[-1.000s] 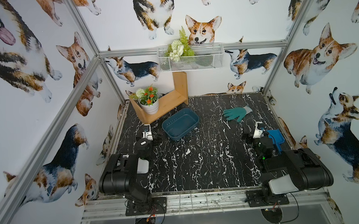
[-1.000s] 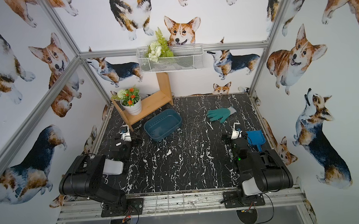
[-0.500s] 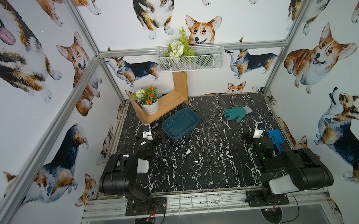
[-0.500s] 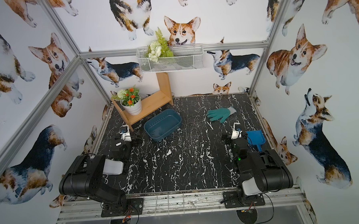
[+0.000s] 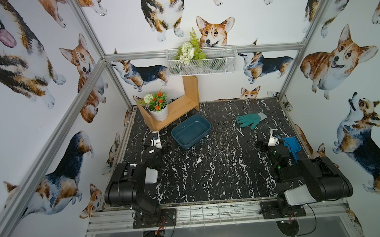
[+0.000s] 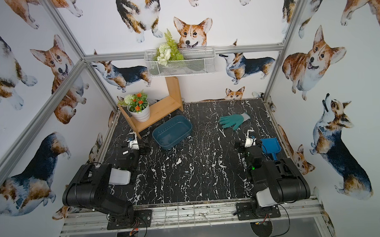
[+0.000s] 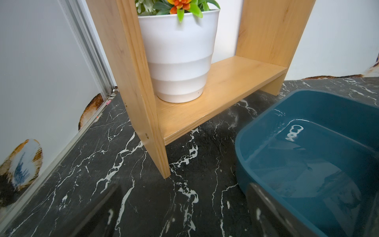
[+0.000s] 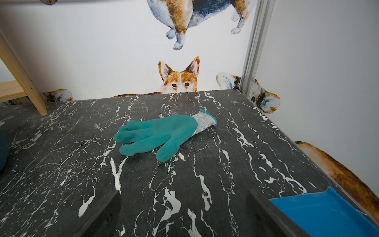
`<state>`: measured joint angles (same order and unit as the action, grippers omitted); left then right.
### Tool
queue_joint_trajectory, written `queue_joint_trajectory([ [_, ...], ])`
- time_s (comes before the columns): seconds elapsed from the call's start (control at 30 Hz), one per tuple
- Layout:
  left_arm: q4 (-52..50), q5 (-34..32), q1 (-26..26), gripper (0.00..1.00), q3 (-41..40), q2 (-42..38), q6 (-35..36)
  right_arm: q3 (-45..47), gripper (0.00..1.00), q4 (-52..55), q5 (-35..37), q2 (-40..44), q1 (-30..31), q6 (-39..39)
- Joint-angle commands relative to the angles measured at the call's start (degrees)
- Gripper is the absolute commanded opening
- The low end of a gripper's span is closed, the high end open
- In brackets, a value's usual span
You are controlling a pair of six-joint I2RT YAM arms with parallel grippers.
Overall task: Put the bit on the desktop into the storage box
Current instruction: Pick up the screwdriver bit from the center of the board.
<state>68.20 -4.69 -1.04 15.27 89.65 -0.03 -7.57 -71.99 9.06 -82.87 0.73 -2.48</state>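
Note:
The storage box [image 5: 190, 131] [image 6: 172, 132] is a dark teal tub, standing empty on the black marble desktop left of centre. Several small dark bits, one of them [image 5: 207, 171] [image 6: 187, 172], lie scattered on the desktop nearer the front than the box. My left gripper [image 5: 157, 144] [image 6: 134, 147] is open, low over the desktop, just left of the box's near corner [image 7: 307, 153]. My right gripper [image 5: 271, 143] [image 6: 248, 144] is open too, at the right side. In the wrist views, both the left gripper [image 7: 184, 205] and the right gripper [image 8: 184, 211] hold nothing. No bit shows in either wrist view.
A teal glove [image 5: 250, 119] [image 8: 162, 135] lies at the back right. A bright blue scoop [image 5: 292, 145] [image 8: 320, 213] sits right beside the right gripper. A wooden shelf [image 5: 177, 110] with a white flowerpot [image 7: 176, 61] stands back left. A wire basket [image 5: 202, 61] hangs on the back wall.

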Motion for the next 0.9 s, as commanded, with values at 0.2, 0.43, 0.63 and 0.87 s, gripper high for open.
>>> queue_joint_trajectory([
  [0.2, 0.35, 0.29, 0.06, 1.0, 0.12, 0.09, 0.16, -0.34, 1.0, -0.97, -0.13, -0.1, 0.06, -0.03],
  [0.43, 0.35, 0.29, 0.03, 1.0, 0.11, 0.11, 0.21, -0.42, 1.0, -0.89, -0.21, -0.1, -0.02, -0.06],
  [0.63, 0.55, 0.21, 0.06, 1.0, 0.0, 0.0, 0.28, -0.07, 1.0, -1.5, 0.69, 0.16, 0.01, -0.19],
  [0.87, -6.05, -5.66, 0.04, 1.0, -0.07, -8.09, -1.7, -4.5, 1.0, 13.76, 5.01, 10.15, 0.02, -1.76],
])
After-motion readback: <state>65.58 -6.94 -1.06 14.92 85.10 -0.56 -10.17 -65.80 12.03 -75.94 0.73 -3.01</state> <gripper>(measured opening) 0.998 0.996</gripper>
